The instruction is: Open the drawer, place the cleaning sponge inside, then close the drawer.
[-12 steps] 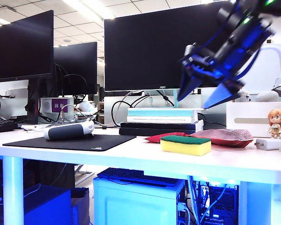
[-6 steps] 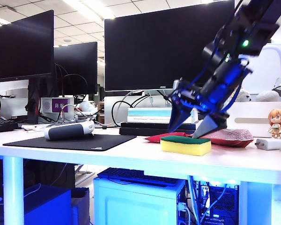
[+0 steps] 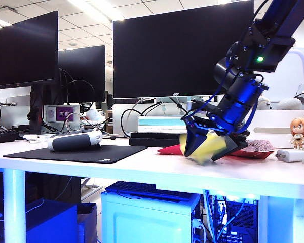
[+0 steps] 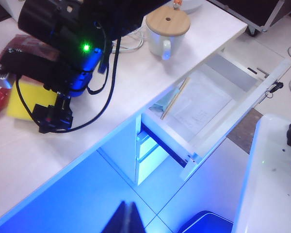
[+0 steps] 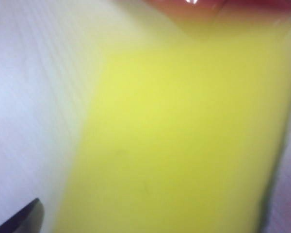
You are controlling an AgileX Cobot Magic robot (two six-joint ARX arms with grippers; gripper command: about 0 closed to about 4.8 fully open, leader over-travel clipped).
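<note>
Sponge-side gripper first: right gripper (image 3: 203, 156) down at the tabletop (image 3: 142, 169), tilted forward, jaws spread wide and not clenched. Between the two dark fingers (image 3: 192, 147), the cleaning sponge (image 3: 212, 143), tipped up on edge with its yellow foam facing the exterior camera and its lower edge on the table. Touching the fingers, not merely bracketed by them. In the right wrist view, mostly blurred yellow foam (image 5: 184, 136) close to the lens, with one dark fingertip (image 5: 19, 218) just beside it and a strip of red beyond. Just behind this gripper, flat red packets (image 3: 168, 149) lying on the table, one to either side. Well apart from it, toward the other end of the desk, a black mouse pad (image 3: 76, 153).

Left gripper (image 4: 127, 221) held off the desk edge, out over the floor, fingers pressed together with nothing between them. Ahead of it and well apart, the drawer (image 4: 218, 121) pulled out from under the desktop, papers and a thin stick lying inside. Beyond the drawer, on the desk, a white mug with a wooden lid (image 4: 167, 24). Same view: sponge (image 4: 26, 99) under the right arm, on the desk, well apart from the drawer.
</note>
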